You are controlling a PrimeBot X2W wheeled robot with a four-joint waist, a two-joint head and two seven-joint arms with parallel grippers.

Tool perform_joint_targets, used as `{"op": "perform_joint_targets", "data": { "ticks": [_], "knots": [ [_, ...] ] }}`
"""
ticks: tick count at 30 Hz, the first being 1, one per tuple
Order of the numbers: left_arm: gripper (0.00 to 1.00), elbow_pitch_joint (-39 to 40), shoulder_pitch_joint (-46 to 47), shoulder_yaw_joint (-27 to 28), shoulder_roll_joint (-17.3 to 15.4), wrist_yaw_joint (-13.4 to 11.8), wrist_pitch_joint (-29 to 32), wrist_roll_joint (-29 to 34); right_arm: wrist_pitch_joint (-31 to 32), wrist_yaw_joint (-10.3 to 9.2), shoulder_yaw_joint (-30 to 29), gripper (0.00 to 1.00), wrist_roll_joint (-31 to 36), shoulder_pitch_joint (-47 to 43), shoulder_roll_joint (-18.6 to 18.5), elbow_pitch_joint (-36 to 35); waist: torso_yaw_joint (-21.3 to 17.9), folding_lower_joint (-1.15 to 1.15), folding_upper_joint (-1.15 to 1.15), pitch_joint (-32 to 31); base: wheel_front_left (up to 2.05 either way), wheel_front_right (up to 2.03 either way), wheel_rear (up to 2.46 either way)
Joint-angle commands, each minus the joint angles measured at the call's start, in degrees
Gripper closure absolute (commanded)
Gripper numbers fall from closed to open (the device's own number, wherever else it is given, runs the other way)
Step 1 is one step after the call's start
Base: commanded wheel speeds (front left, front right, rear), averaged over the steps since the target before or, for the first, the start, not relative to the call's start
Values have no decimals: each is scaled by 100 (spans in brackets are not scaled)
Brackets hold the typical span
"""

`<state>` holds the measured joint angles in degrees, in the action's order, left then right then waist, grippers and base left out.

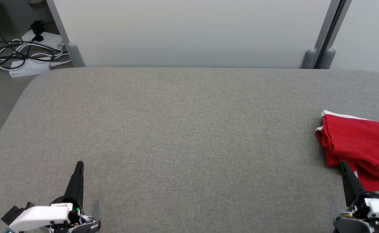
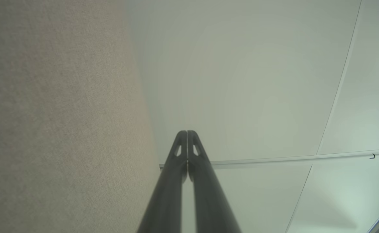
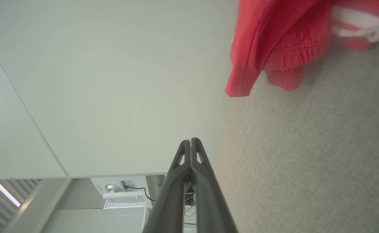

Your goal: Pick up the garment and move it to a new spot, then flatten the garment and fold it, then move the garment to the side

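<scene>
- The left gripper point(image 1: 79, 164) sits nearest, at the lower left of the head view. Its two dark fingers are pressed together with nothing between them. It hovers over the grey table point(image 1: 176, 129), well apart from the garment point(image 1: 359, 142).
- The right gripper point(image 1: 342, 163) is at the lower right, likewise clenched and empty. In the head view its tip shows against the garment's near left edge.
- In the right wrist view the fingertips meet, and the red cloth lies beyond them and off to one side. A strip of grey surface separates them, so they do not touch.
- The garment is red with white trim and folded into a layered bundle. It lies at the table's right side, partly cut off by the head view's edge.
- Behind the table's far edge stand pale partition panels point(image 1: 192, 32) on grey posts.
- Farthest, at the upper left, power strips and cables point(image 1: 27, 55) lie on the floor.
</scene>
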<state>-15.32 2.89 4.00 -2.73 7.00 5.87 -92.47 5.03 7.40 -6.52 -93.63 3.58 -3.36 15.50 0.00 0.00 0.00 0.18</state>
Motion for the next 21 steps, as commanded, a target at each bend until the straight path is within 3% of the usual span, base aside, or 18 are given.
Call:
{"op": "perform_joint_targets", "data": {
  "ticks": [1,21],
  "knots": [
    [100,129,326,200,-55,48,20,-12,51,9,119,100,48,249,-39,-154,0,0,0,0,0,0,0],
    [100,128,327,214,-45,48,31,-1,73,9,91,100,71,252,-20,-152,0,0,0,0,0,0,0]
  ]
}}
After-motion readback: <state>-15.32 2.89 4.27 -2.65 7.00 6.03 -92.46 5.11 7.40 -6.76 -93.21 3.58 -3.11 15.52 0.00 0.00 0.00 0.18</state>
